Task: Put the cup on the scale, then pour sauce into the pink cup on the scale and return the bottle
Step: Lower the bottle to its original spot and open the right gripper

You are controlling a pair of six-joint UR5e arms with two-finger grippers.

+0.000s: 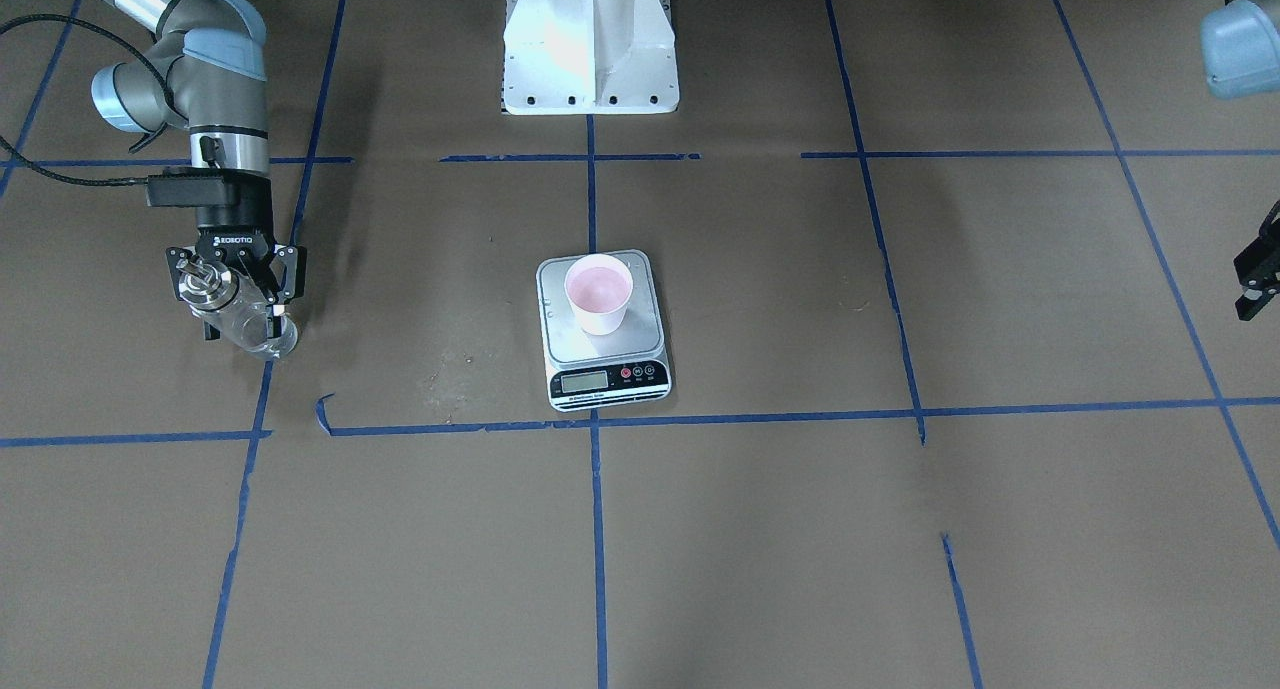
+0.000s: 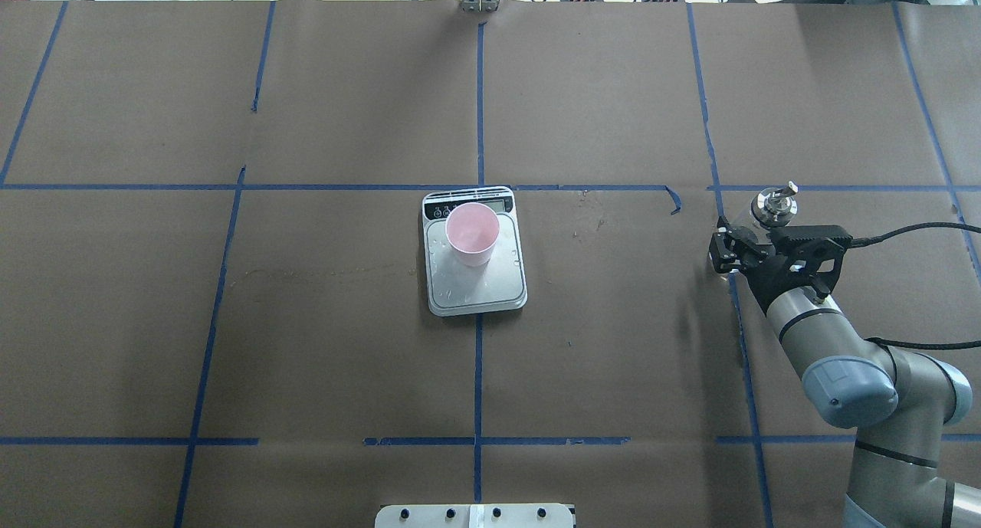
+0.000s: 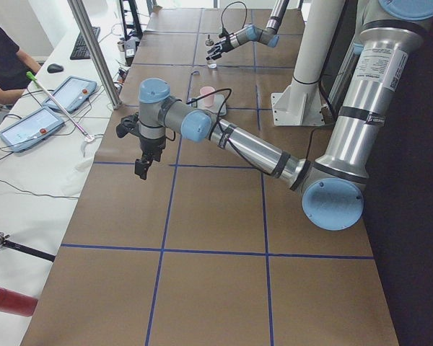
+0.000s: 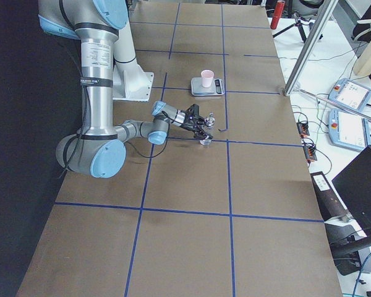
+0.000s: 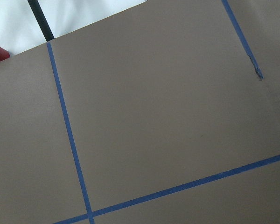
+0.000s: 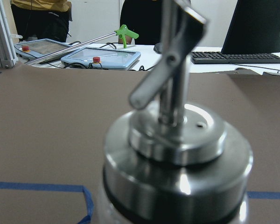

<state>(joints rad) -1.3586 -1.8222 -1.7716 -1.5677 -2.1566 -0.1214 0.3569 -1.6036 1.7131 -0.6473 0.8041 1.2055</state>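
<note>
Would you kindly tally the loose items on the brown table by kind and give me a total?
pink cup: 1
scale: 1
glass bottle: 1
Total: 3

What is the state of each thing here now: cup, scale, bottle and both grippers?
cup: upright on the scale, untouched; fill unclear.
scale: flat on the table, carrying the cup; display unreadable.
bottle: upright, cap on, base at the table, held.
right gripper: shut on the bottle.
left gripper: far from the scale, holds nothing; open or shut unclear.
</note>
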